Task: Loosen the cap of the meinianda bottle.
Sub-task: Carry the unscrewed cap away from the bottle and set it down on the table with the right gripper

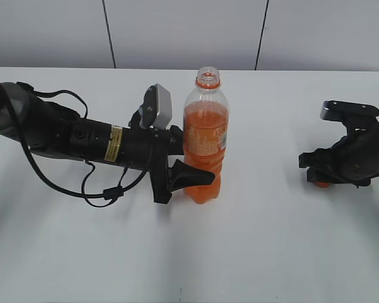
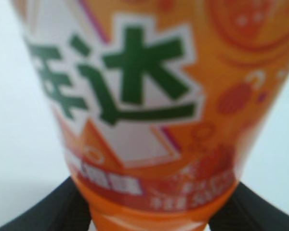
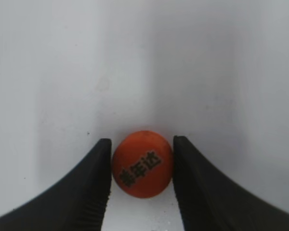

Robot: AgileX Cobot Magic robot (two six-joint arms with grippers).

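The bottle (image 1: 205, 136) stands upright near the middle of the white counter (image 1: 252, 252), its neck open and uncapped, with the orange ring just below the mouth. The left gripper (image 1: 192, 165) reaches in from the left and pinches the bottle's narrow lower body; in the left wrist view its dark fingers (image 2: 48, 211) press against both sides of the bottle just under the orange label. The cap (image 3: 142, 164) sits well apart from the bottle, low at the right side of the counter, between the fingers (image 3: 89, 192) of the right gripper (image 3: 142, 168). These stand close on either side of it, and a thin gap seems to show on the left side, though I cannot tell whether they are pinching it or just clear of it.
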